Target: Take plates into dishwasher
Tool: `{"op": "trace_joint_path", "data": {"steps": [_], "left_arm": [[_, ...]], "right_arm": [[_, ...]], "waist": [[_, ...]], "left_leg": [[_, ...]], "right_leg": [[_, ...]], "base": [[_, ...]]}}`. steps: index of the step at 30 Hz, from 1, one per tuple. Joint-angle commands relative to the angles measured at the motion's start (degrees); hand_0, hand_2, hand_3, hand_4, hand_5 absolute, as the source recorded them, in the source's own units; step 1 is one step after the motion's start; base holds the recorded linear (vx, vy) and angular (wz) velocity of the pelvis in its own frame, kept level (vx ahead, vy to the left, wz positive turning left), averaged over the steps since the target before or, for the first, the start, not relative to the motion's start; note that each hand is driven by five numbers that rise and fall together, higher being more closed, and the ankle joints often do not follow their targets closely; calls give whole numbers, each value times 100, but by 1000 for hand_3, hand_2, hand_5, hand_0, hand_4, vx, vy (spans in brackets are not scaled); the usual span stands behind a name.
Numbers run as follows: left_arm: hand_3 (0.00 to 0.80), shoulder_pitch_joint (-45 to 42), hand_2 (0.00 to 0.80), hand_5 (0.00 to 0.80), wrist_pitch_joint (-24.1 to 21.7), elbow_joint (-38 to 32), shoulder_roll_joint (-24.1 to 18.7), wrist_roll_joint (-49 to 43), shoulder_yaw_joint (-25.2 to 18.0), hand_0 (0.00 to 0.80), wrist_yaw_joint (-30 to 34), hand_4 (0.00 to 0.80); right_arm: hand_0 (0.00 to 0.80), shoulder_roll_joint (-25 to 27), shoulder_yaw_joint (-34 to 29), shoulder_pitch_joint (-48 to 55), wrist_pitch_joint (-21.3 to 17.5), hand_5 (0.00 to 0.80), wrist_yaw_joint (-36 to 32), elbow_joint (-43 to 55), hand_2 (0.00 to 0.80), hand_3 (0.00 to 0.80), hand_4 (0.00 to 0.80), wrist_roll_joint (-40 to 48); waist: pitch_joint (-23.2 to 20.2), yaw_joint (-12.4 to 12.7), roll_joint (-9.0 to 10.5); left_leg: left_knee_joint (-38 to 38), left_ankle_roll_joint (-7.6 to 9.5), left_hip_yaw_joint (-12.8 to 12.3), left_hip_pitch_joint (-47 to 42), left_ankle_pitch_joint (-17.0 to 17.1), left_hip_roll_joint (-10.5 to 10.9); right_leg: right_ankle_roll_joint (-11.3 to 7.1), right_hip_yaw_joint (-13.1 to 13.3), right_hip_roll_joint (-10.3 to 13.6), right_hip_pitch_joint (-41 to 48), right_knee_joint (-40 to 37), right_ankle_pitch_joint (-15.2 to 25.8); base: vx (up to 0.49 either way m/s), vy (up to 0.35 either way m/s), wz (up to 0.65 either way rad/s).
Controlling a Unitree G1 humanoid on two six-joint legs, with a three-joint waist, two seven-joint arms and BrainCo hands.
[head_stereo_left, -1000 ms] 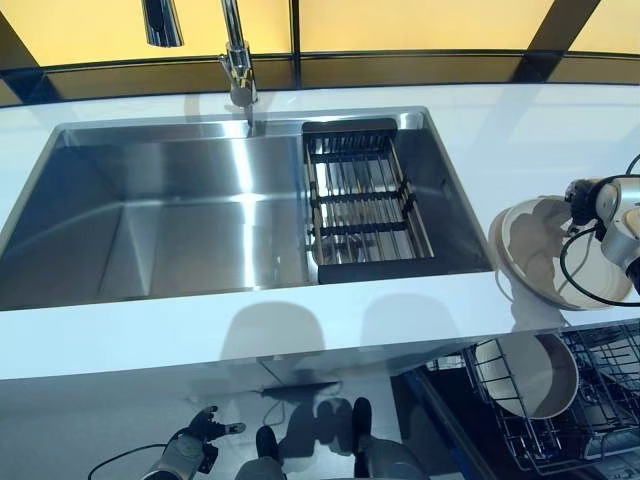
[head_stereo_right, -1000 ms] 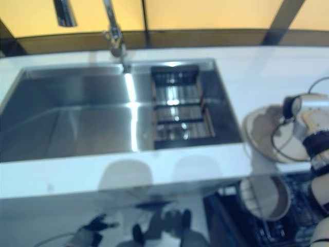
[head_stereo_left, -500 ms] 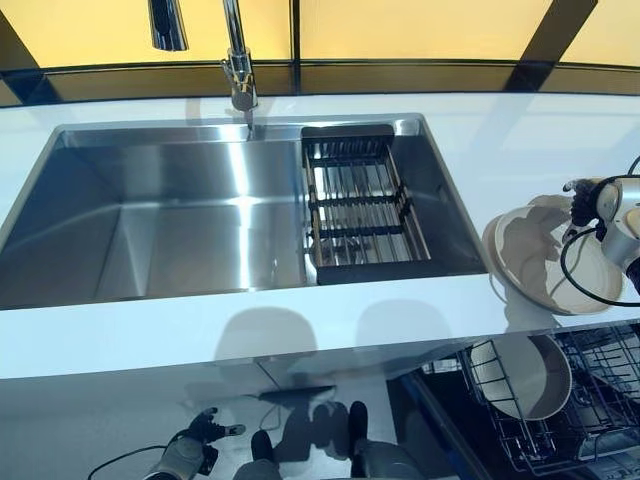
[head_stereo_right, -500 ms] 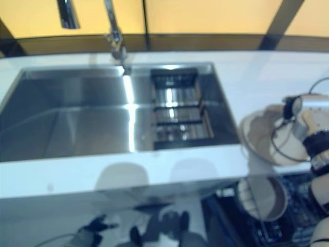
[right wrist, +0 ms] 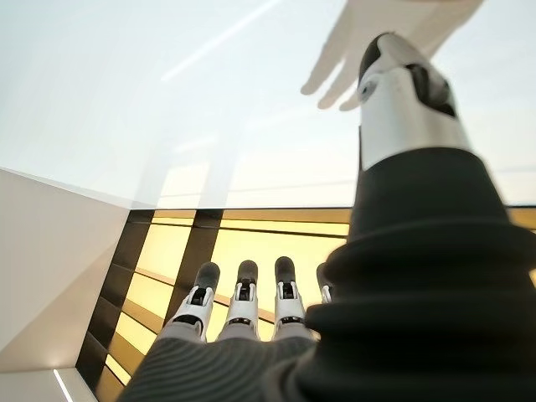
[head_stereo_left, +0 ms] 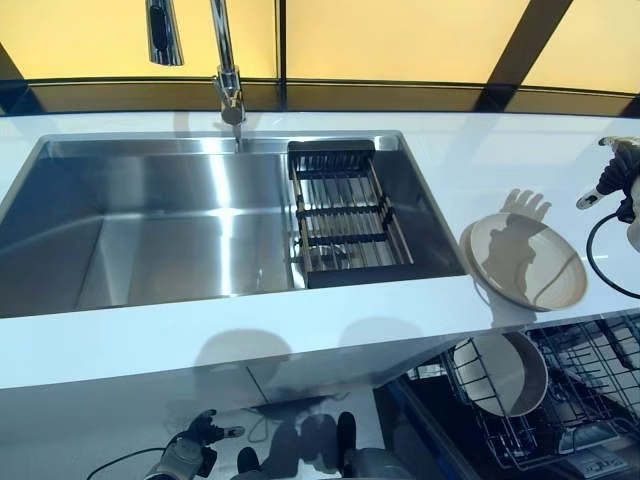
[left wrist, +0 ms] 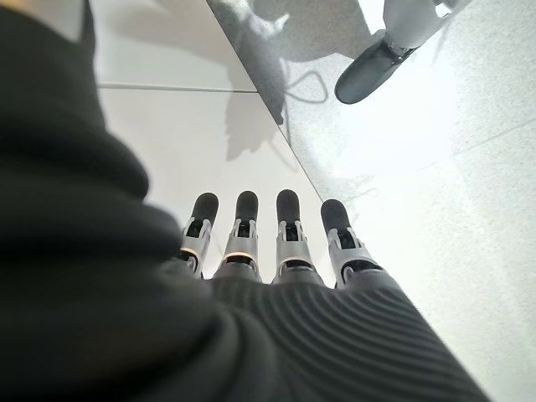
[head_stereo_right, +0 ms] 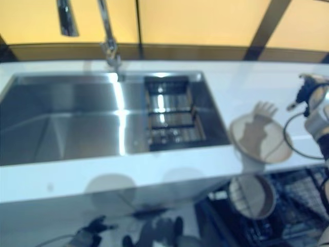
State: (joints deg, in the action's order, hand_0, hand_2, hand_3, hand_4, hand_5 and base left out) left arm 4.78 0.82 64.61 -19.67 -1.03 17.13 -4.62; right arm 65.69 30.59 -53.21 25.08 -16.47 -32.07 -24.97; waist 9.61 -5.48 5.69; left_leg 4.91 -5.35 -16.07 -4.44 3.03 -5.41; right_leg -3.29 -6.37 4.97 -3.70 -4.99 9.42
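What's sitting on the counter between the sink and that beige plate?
Nothing: in the left eye view only bare white counter separates the sink from the plate.

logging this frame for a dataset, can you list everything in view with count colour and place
sink: 1, steel, set in the counter, left and centre
tap: 1, chrome, behind the sink
rack: 1, black, in the sink's right end
counter: 1, white, around the sink
plate: 1, cream, on the counter right of the sink
plate in dishwasher: 1, cream, standing in the basket below the counter
dishwasher basket: 1, dark wire, lower right, pulled out
window: yellow-lit panes with dark frames, behind the counter
left robot hand: 1, low by the floor, fingers straight, holding nothing
right robot hand: 1, above the counter right of the plate, fingers straight, holding nothing
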Motion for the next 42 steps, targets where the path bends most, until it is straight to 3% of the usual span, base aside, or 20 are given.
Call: {"op": "trace_joint_path", "data": {"steps": [1, 4, 10, 20, 31, 42], "left_arm": [[0, 223, 0, 0, -58, 241, -95, -66, -86, 0, -63, 0], [0, 204, 0, 0, -105, 273, -48, -92, -226, 0, -104, 0], [0, 235, 0, 0, -119, 329, 1, -70, -282, 0, -170, 0], [0, 279, 0, 0, -106, 345, 55, -115, -325, 0, -200, 0], [0, 294, 0, 0, -109, 385, 48, -129, -347, 0, -217, 0], [0, 279, 0, 0, -100, 412, 18, -182, -410, 0, -197, 0]], "right_arm": [[0, 187, -393, 330, 377, 0, -35, 607, 0, 0, 0, -1], [0, 21, -997, 1178, 426, 0, -384, 1315, 0, 0, 0, -252], [0, -182, -1270, 1638, 379, 0, -787, 1821, 0, 0, 0, -370], [0, -405, -1324, 1811, 441, 0, -942, 2177, 0, 0, 0, -204], [0, -331, -1234, 1736, 250, 0, -1042, 2483, 0, 0, 0, -373], [0, -268, -1423, 2038, 312, 0, -1325, 3078, 0, 0, 0, -198]], "waist": [[25, -61, 114], [54, -179, 122], [109, -254, 127], [144, -247, 153], [104, -224, 175], [63, -264, 194]], "left_leg": [[9, 69, -6, -121, -379, -33], [9, 92, -66, -176, -398, -29], [9, 106, -141, -215, -412, -30], [9, 115, -179, -211, -412, -35], [9, 122, -172, -214, -421, -31], [9, 122, -197, -259, -430, -39]], "right_leg": [[-569, 134, 154, 204, -1, -375], [-571, 208, 146, 211, -1, -358], [-574, 247, 144, 195, -1, -333], [-560, 226, 127, 192, -1, -332], [-569, 208, 119, 202, -1, -336], [-575, 217, 99, 241, -1, -340]], "base": [[-4, 21, -18], [-8, 28, -17], [-15, 18, -10], [-4, 4, -1], [0, 0, 0], [0, 0, 0]]}}
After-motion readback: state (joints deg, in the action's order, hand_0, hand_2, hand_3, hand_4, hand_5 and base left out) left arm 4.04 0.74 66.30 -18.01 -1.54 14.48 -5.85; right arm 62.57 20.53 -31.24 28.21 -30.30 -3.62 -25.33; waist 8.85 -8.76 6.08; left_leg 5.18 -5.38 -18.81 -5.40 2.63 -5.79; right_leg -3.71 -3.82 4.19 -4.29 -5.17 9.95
